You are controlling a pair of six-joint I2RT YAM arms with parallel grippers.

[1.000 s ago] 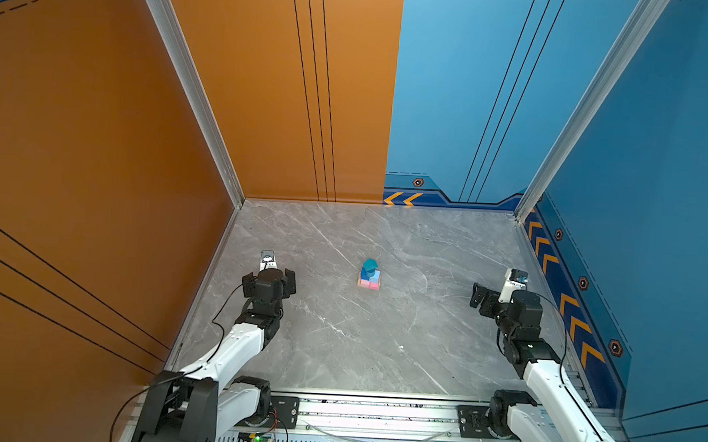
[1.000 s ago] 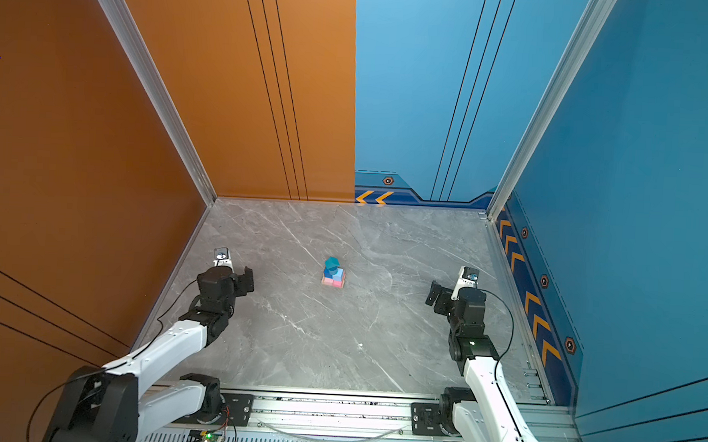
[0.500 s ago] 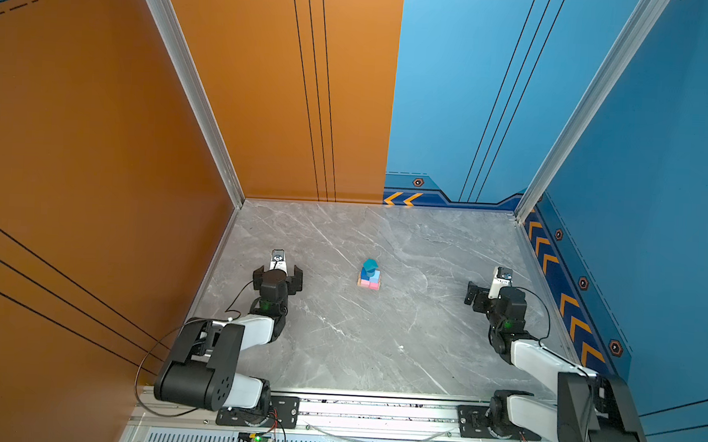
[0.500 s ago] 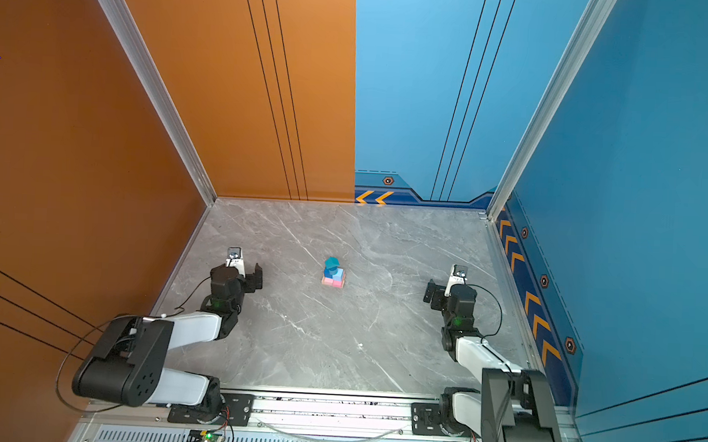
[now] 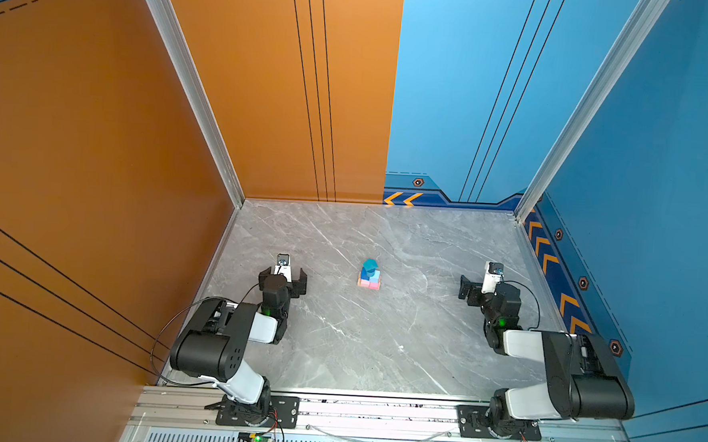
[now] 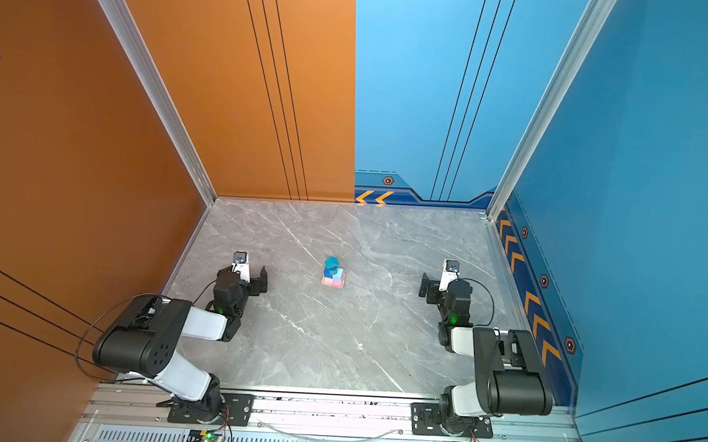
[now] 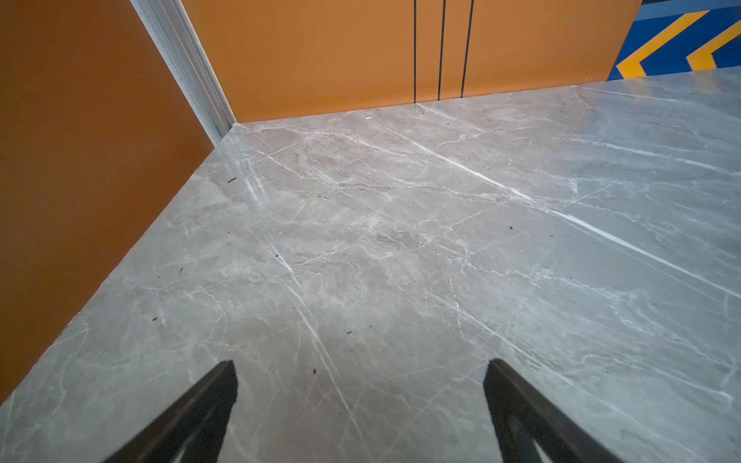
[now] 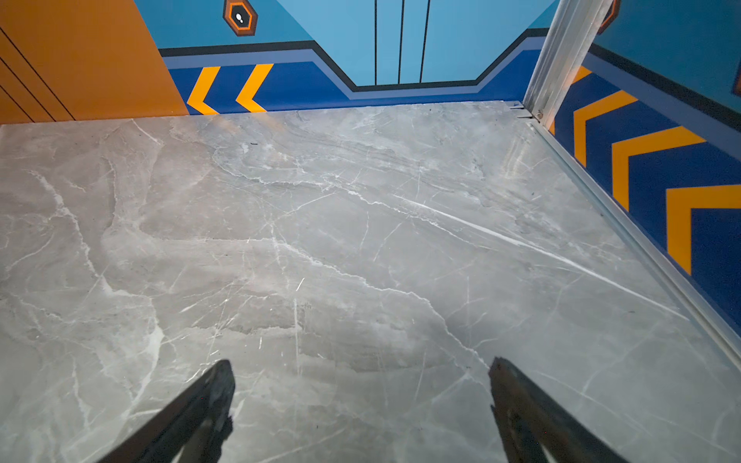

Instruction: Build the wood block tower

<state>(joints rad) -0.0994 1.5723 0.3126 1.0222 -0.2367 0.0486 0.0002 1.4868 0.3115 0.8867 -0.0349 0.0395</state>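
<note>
Grippers on both arms stand wide open and empty: the left gripper (image 5: 283,277) and the right gripper (image 5: 482,289) sit low over the table at opposite sides, each well apart from the blocks. An orange wall (image 5: 98,154) closes the left side and half of the back of the booth, and a blue wall (image 5: 659,163) with yellow chevrons closes the rest. Between them lies the gray marble-patterned table (image 5: 379,344). The left arm (image 5: 213,343) and the right arm (image 5: 577,375), black and white, fold back toward the metal rail (image 5: 375,412) along the front edge. The wood block tower (image 5: 369,274) stands upright near the middle of the table, between the two grippers and touched by neither, as both top views show. Its base is a layer of pink blocks (image 5: 368,284) resting on the table; above them a dark-blue block (image 5: 365,274) and a light-blue block (image 5: 377,275) sit side by side, and a teal block (image 5: 369,264) crowns the stack. In the wrist views, the dark fingers (image 7: 212,401) of the left gripper and the fingers (image 8: 208,401) of the right gripper spread apart with only marble surface between them.
</note>
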